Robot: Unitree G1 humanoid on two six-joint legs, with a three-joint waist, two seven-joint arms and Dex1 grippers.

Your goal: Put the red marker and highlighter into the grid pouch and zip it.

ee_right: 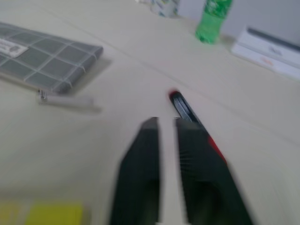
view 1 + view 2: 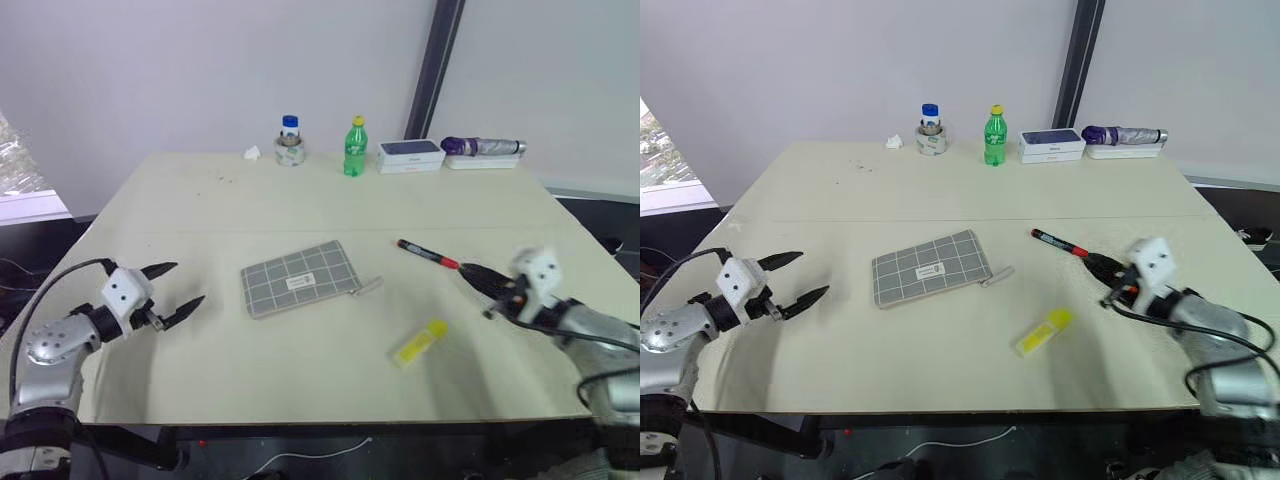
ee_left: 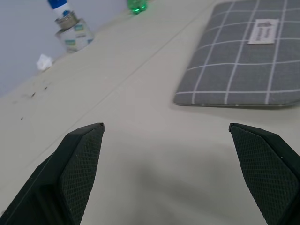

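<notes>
Since your right gripper (image 2: 1108,279) has its jaws pressed together, empty, at the red marker (image 2: 428,254)'s near end, part them before straddling the barrel. Your left gripper (image 2: 172,291) hangs wide open, short of the grid pouch (image 2: 299,277). The highlighter (image 2: 419,342) lies nearer you, between pouch and right gripper

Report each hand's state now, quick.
Left hand: open, empty, near the pouch.
Right hand: closed at the marker; not gripping it.
</notes>
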